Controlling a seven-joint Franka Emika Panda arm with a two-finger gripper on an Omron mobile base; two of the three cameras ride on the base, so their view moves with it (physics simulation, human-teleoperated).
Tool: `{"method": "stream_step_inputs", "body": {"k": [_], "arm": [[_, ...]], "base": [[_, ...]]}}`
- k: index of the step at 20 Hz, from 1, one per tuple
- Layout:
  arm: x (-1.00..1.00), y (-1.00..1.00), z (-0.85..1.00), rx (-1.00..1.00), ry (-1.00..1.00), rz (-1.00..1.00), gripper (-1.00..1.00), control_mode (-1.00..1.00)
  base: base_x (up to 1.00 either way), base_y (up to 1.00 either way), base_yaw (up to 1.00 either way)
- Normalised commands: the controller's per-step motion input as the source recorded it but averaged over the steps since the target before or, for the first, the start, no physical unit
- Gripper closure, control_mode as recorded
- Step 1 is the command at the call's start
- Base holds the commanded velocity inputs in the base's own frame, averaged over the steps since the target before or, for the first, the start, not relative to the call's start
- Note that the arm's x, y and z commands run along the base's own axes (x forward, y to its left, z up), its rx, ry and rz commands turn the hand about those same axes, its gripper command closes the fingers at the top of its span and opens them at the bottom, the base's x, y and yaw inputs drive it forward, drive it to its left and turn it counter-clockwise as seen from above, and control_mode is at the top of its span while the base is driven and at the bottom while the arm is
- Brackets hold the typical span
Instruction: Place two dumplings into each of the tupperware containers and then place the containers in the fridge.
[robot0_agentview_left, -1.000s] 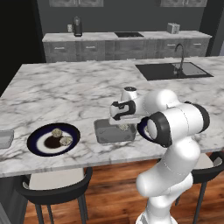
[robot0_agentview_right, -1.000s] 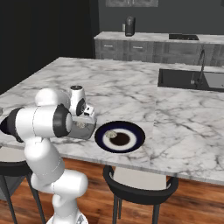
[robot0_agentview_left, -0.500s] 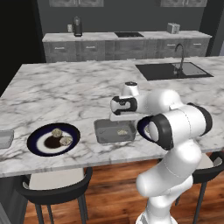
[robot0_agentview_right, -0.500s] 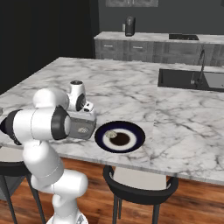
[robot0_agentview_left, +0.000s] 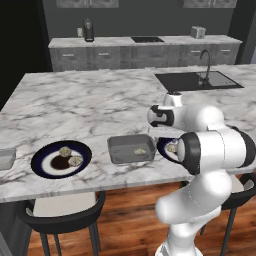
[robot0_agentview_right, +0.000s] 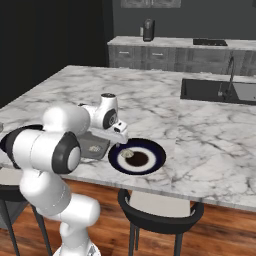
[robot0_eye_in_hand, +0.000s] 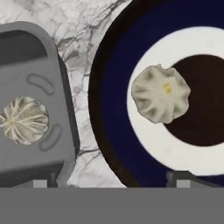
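Hand view: gripper, fingers spread wide, hovers between container dumpling and plate dumpling.

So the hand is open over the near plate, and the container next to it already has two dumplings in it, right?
Not quite: the hand view shows one dumpling in that container, not two. The rest holds: the hand is open above the near plate, where another dumpling sits at the edge of the dark painted centre.

One pale dumpling inside grey tupperware container, another plated.
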Motion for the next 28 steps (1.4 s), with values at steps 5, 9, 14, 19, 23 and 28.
{"method": "stream_step_inputs", "body": {"k": [5, 9, 14, 19, 23, 28], "arm": [[0.15, -0.60, 0.00, 0.00, 0.00, -0.11, -1.00, -1.00], [0.42, -0.32, -0.12, 0.01, 0.00, 0.00, -1.00, -1.00], [0.27, -0.30, -0.42, 0.00, 0.00, 0.00, -1.00, -1.00], [0.10, -0.06, -0.43, 0.00, 0.00, 0.00, -1.00, -1.00], [0.00, 0.08, -0.23, 0.00, 0.00, 0.00, -1.00, -1.00], [0.00, 0.03, -0.24, 0.00, 0.00, 0.00, -1.00, -1.00]], "base": [[0.00, 0.00, 0.00], [0.00, 0.00, 0.00], [0.00, 0.00, 0.00], [0.00, 0.00, 0.00], [0.00, 0.00, 0.00], [0.00, 0.00, 0.00]]}}
